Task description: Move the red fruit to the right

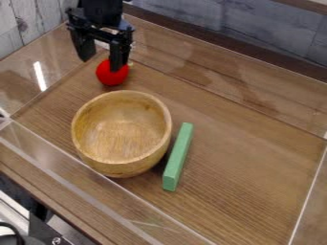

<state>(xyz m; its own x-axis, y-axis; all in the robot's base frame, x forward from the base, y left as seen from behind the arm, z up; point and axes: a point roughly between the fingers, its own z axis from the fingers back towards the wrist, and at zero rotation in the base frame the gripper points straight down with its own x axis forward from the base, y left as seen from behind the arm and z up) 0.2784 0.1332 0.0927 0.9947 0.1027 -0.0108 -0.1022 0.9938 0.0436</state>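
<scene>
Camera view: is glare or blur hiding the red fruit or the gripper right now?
Camera view: the red fruit reads clearly, partly covered by the open gripper above it; the gripper is slightly soft but its fingers are distinct. Glare streaks sit on the clear tray wall at left, not over the fruit. The wooden bowl and green block are sharp.

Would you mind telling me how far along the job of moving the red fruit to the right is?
Early stage. Done: the pincer is positioned right above the red fruit, jaws open. In hand: lining up the grasp; nothing is gripped yet. Left: close on the fruit, lift it, and carry it to the right; it sits at the back left, beyond the wooden bowl.
</scene>
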